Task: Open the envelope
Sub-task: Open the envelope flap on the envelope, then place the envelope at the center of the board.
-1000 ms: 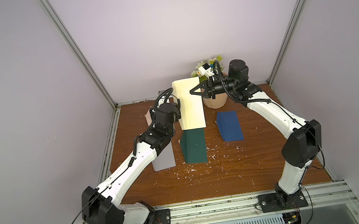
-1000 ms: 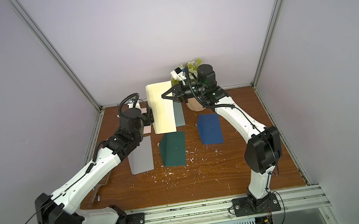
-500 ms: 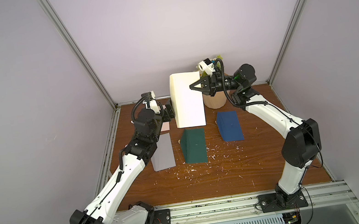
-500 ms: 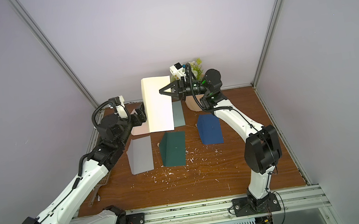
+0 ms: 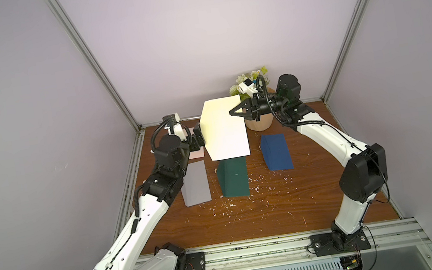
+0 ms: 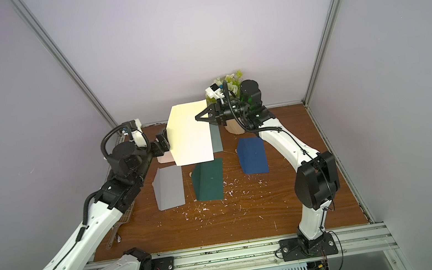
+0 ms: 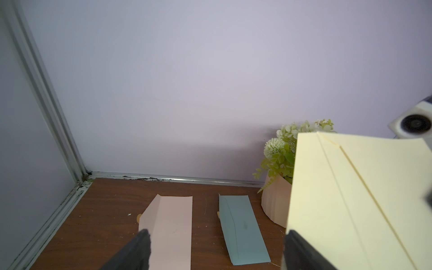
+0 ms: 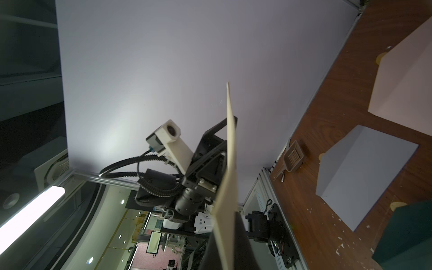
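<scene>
In both top views the cream envelope (image 5: 224,128) hung in the air above the far middle of the bench (image 5: 250,217), pinched at its upper right edge by the closed right gripper (image 5: 232,113). The left gripper (image 5: 199,136) sat just beside its left edge. The left wrist view showed that gripper's jaws wide with nothing between them, and the flap (image 7: 327,198) apparently folded out from the body. The right wrist view showed the envelope edge-on in the grip. Lifting and folding the flap open looked done; putting the envelope down was left.
</scene>
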You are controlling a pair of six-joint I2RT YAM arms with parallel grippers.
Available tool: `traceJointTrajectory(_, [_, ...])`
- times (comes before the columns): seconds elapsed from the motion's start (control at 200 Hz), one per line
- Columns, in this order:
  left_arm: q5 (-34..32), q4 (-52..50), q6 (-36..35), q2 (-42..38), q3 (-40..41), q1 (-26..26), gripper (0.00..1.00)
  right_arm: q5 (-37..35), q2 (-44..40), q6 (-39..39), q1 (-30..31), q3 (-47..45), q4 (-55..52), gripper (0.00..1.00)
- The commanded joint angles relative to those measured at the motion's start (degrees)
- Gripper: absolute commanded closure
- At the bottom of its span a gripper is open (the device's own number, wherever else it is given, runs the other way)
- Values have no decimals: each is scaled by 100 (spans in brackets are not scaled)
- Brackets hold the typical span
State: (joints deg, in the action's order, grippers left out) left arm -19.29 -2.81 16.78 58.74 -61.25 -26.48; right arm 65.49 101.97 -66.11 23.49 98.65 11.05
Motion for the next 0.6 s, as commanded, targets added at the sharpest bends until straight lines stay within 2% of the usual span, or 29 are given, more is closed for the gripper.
traceJointTrajectory(0.0, [-511,-625,-78,-347,-207,81,6,-141,-255,1418,-116,265,-1441,100])
traceJointTrajectory(0.085, [-608,-803,-39,-555,-181,90,4,-220,-268,1658,-176,152,-1752,100])
traceJointTrajectory(0.19, [-735,-946,-9,-727,-146,101,2,-442,-311,2366,-182,67,-2683,100])
traceJointTrajectory(0.39, [-824,-1068,-34,-751,-98,175,0,-1105,-817,3568,-274,-952,-4191,100])
traceJointTrajectory(0.49, [-445,-954,73,-676,2,437,0,-1776,-987,4179,-455,-1333,-5052,100])
traceJointTrajectory(0.595, [150,-804,257,-507,64,831,0,-2194,-1155,4518,-843,-1664,-5444,100])
